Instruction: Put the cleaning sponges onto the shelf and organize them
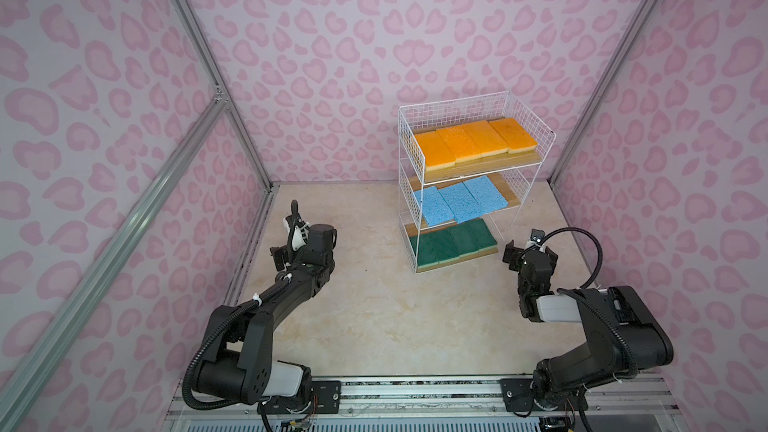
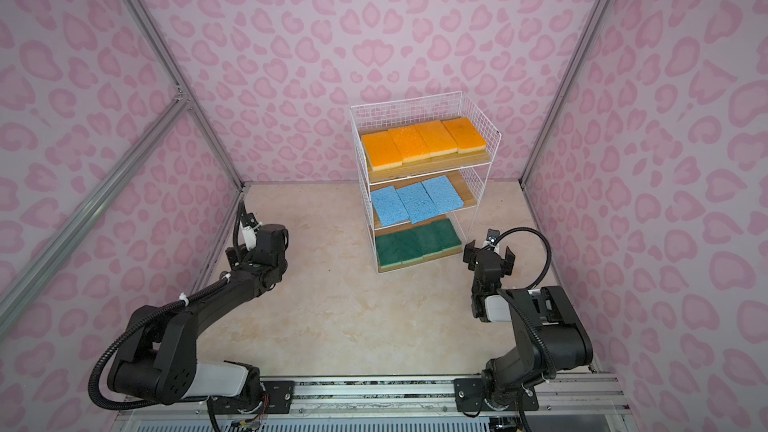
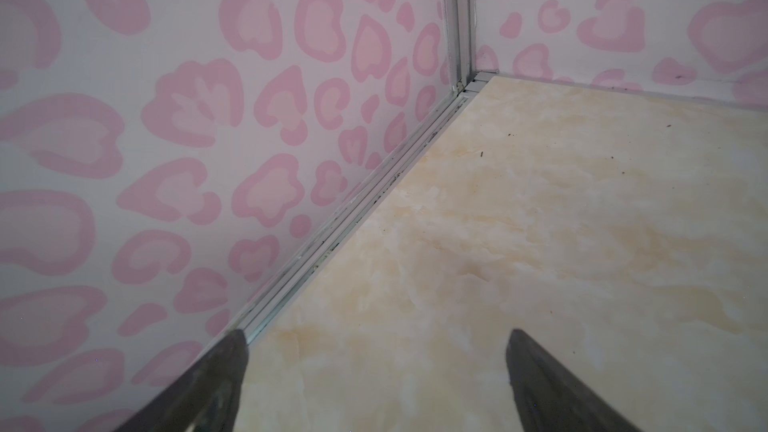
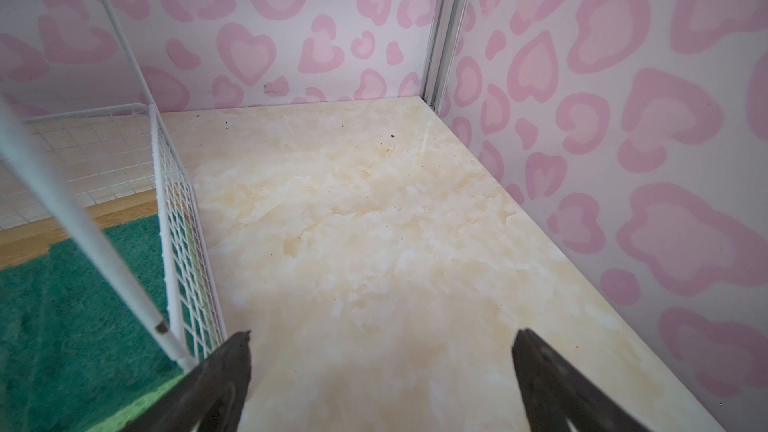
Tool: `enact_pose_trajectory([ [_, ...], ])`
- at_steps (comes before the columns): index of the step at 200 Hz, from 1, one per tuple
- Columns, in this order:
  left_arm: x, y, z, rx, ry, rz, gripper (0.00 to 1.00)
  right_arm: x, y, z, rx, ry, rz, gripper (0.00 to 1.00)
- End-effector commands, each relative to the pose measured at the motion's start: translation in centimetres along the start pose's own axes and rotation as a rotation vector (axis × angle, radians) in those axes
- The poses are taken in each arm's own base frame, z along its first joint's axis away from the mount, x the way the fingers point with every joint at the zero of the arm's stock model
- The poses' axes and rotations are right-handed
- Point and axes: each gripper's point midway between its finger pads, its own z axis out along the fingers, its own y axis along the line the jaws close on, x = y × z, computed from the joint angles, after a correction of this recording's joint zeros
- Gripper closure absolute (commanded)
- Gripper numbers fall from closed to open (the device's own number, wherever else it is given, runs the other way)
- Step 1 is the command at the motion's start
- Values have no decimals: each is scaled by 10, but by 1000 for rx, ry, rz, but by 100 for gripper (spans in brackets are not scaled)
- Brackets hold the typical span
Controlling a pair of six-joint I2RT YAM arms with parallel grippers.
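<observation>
Top views both show the shelf [image 1: 453,112] standing toward the back right of the counter [image 1: 374,305]. Four orange sponges [image 1: 473,141] lie side by side on its top board, three blue sponges [image 1: 459,201] on the middle board and four green sponges [image 1: 451,245] on the bottom. The right claw [image 4: 382,336] hangs spread and empty just beside the bottom tier. The left claw [image 3: 374,336], also spread and empty, faces the wall [image 3: 166,139], well apart from the shelf.

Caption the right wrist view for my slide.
Open right hand hovers over tabletop beside the shelf holding green sponges.
</observation>
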Motion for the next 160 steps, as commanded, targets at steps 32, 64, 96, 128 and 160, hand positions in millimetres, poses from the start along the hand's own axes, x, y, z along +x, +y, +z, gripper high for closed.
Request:
enact_pose_trajectory([
  [32,-42,-80,-23,492,-227,-30,2,-1,0,0,4,-3,8,1],
  [64,-41,-90,-30,613,-236,-11,2,0,-1,0,6,-2,8,1],
  [96,-38,-74,-38,673,-230,-78,2,0,-1,0,7,0,8,1],
  [128,-13,-118,-68,1063,-153,268,2,0,-1,0,5,-2,8,1],
  [160,-30,-131,-53,1093,-97,148,2,0,-1,0,6,-2,8,1],
])
